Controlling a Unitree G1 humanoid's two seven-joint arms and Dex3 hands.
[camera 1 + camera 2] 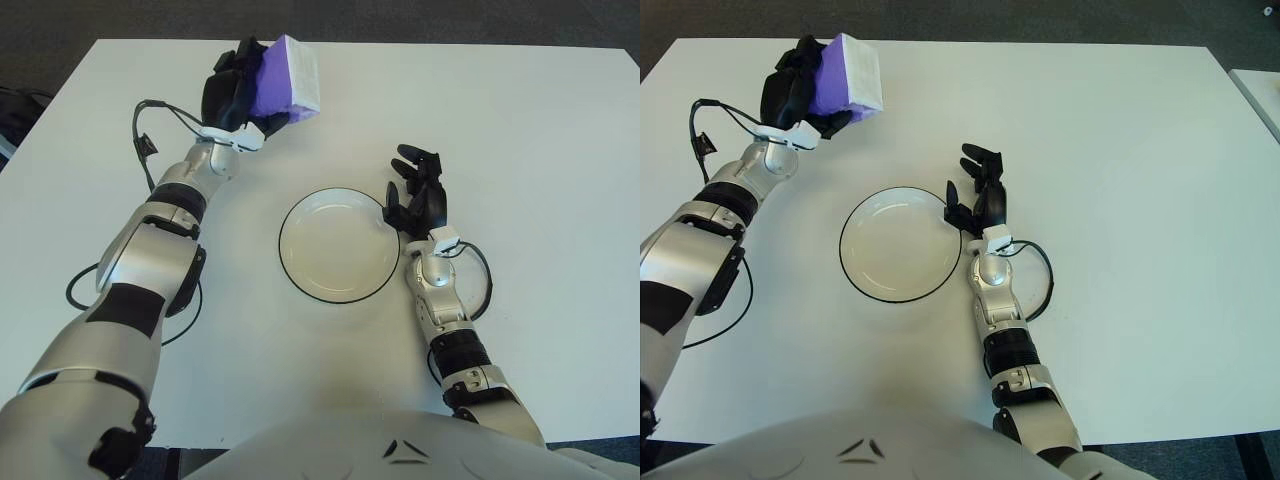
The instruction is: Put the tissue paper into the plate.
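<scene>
Up above the table [560,130], left hand [232,92] curled around the purple tissue paper pack [285,78], well back-left of the empty plate [339,245], right hand [417,195] fingers spread, holding nothing, just right of the plate

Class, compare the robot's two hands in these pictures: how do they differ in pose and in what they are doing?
The left hand grips the purple tissue pack, far-left of the plate; the right hand holds nothing, fingers spread, beside the plate's right rim. Both hands are black.
</scene>
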